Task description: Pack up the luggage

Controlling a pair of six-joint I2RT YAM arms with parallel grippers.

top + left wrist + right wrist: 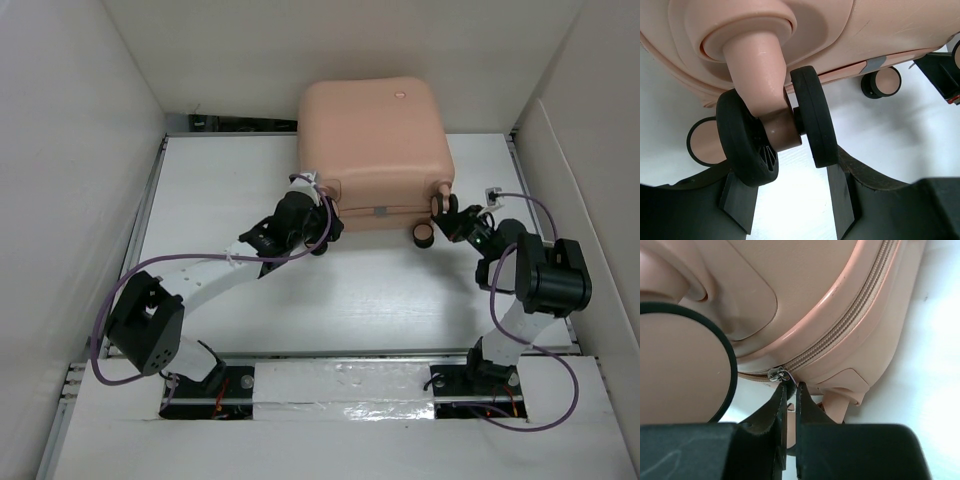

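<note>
The luggage (375,150) is a peach-pink hard-shell suitcase lying closed at the back of the table. My left gripper (318,235) is at its near left corner. In the left wrist view that gripper (790,170) is closed on the black twin wheel (812,120), one tyre against each finger, with the shell (865,30) above. My right gripper (445,215) is at the near right corner. In the right wrist view it (791,387) is shut on the zipper pull under the metal slider (777,374) on the luggage (815,290) seam.
White walls box in the table (230,180) on the left, right and back. Another wheel (423,235) sticks out toward me beside the right gripper, filling the left of the right wrist view (680,365). A further wheel (881,82) shows past the left gripper.
</note>
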